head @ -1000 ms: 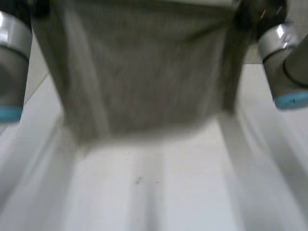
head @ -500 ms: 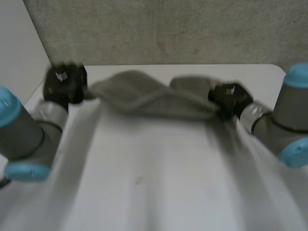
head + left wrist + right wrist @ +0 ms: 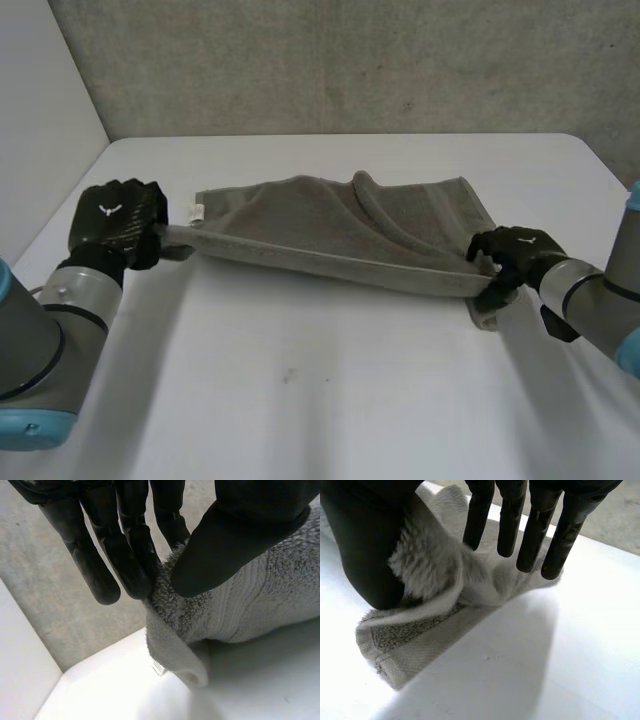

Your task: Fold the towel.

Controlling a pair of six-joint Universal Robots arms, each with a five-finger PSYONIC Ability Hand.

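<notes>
The left hand is at the left end of the towel and grasps its near corner. In the left wrist view its thumb presses the cloth against the fingers. Just beside this hand, a small white label shows on the edge of the towel. The towel lies across the far half of the white worktop. It is stretched between the two hands, its near edge is pulled straight, and a curved fold runs in its middle. The right hand is at the right end and pinches the near corner between thumb and fingers. Under this hand a lower layer of the towel rests on the worktop. Behind the worktop stands a grey wall.
</notes>
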